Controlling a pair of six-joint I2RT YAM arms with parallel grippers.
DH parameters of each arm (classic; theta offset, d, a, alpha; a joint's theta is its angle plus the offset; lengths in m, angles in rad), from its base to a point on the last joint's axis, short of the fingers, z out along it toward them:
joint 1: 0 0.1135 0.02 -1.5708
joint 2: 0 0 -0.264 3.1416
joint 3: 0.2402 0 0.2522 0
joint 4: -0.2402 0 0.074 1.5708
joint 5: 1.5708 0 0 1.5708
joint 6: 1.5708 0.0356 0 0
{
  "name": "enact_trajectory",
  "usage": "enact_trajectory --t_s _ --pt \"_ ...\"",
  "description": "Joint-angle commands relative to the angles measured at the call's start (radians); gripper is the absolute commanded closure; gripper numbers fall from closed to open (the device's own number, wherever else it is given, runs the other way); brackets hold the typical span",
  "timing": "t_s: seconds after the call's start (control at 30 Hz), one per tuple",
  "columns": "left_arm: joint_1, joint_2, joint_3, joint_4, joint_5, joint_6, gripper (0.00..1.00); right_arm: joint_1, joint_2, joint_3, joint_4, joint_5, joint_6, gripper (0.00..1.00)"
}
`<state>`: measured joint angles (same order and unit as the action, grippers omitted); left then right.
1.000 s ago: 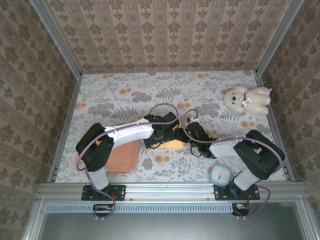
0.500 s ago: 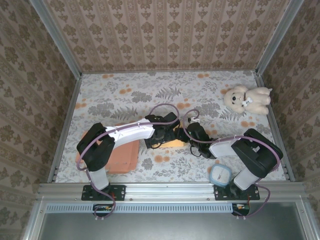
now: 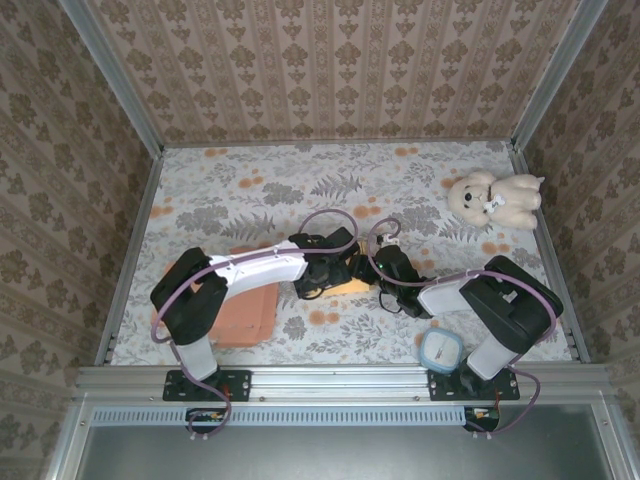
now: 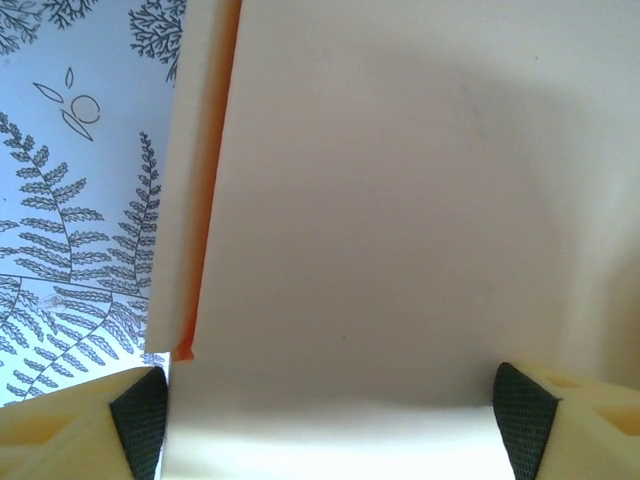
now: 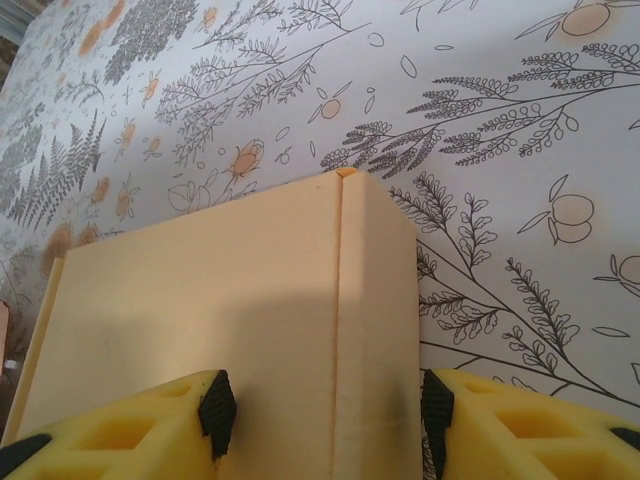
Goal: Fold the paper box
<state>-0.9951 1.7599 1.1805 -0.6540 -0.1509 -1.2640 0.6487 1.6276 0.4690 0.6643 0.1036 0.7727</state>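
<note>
Two robot arms meet over a cream paper box at the middle of the floral-covered table, the folding job apparently midway: one side wall already stands creased upright against the top panel, while a long flap lies flat with an orange inner edge showing. The left gripper straddles that broad flat panel, its fingers set wide at either edge; whether they actually press the card cannot be told. The right gripper sits at the folded corner, one pad over the top face and the other just beside the upright wall, and again a real pinch cannot be confirmed. The next move likely calls for one arm to steady the raised wall while the other lifts the flat flap along its crease without crushing the thin card. An orange tray lies partly under the left arm, nothing visible on its bare part. A small blue-rimmed clock lies near the right arm's base. A teddy bear sits well apart at the far right.
</note>
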Motion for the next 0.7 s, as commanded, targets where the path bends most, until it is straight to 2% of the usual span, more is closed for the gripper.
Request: enact_trajectory --t_s 0.0,0.3,0.67 --pt "-0.018 -0.031 -0.017 0.106 0.039 -0.011 0.18 0.006 0.039 -0.023 -0.028 -0.057 0.018 0.45" --pt "-0.007 -0.066 -0.053 0.148 0.063 -0.024 0.22 0.005 0.056 -0.026 -0.012 -0.055 0.030 0.47" --pt "-0.010 -0.099 -0.040 0.168 0.055 -0.029 0.21 0.005 0.064 -0.032 0.003 -0.055 0.043 0.48"
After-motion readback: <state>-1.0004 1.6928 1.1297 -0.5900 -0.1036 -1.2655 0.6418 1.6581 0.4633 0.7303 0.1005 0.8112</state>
